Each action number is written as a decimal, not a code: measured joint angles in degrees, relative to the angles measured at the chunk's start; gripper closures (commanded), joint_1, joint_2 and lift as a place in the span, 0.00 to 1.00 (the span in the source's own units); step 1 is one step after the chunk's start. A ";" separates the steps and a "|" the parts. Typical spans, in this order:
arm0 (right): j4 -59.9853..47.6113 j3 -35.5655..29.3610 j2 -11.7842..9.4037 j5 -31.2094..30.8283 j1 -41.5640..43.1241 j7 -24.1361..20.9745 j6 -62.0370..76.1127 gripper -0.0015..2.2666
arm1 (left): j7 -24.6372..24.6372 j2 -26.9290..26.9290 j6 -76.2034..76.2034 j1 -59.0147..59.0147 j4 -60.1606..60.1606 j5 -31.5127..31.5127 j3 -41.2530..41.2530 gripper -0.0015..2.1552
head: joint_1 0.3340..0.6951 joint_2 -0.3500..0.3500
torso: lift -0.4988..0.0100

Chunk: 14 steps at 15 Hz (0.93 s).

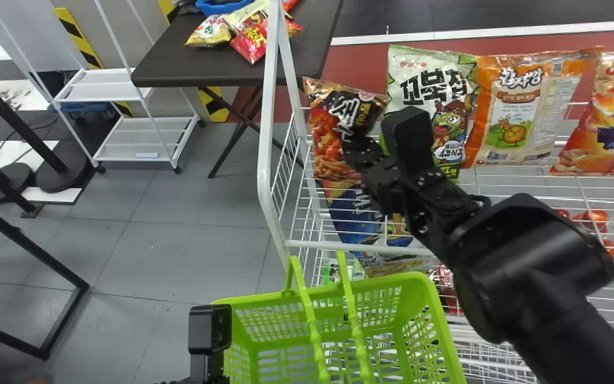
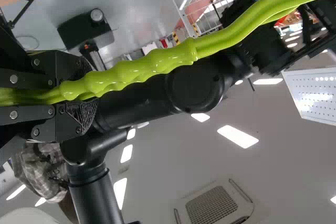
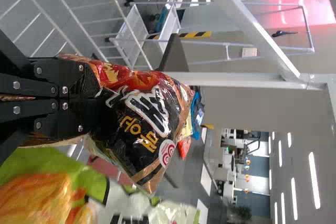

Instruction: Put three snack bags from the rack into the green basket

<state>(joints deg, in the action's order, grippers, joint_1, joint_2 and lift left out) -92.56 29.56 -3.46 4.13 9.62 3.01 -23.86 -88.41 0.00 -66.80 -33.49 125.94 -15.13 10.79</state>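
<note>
Brown-and-red snack bag clamped in the right gripper

The brown-and-red snack bag (image 1: 328, 133) is pinched between the closed fingers of the right gripper (image 1: 357, 146), with much of it projecting past the fingertips. It is held upright at the rack's (image 1: 271, 160) left end, beside the green snack bag (image 1: 429, 101). Two orange snack bags (image 1: 520, 112) are also held on the rack. The green basket (image 1: 429, 304) is set near the rack's front, its slatted floor visible. Its handles (image 2: 157, 64) are gripped by the left gripper (image 1: 208, 368). Ceiling lights (image 2: 237, 136) are seen in the left wrist view; a round pink mark is seen on the held bag in the right.
</note>
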 measured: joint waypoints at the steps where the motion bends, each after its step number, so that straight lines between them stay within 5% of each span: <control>1: -4.21 -0.84 -1.43 -0.50 -1.95 -0.03 -2.60 0.99 | -0.01 0.00 -0.12 0.00 0.25 -0.41 0.54 1.00 | 1.00 0.72 | 0.98; 5: -18.95 -4.70 -6.56 3.57 -8.49 1.91 -10.96 0.99 | 0.21 0.00 -0.88 0.31 0.76 -0.61 1.07 1.00 | 1.00 0.65 | 0.98; 14: -45.95 -14.27 -13.87 14.02 -15.02 4.48 -44.40 0.99 | 1.52 0.00 -4.21 3.01 0.16 0.98 1.52 1.00 | 1.00 0.53 | 0.98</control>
<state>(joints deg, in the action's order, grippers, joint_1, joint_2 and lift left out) -138.51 15.29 -17.33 18.15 -5.40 7.49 -68.27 -86.89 0.00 -71.01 -30.47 126.09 -14.16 12.31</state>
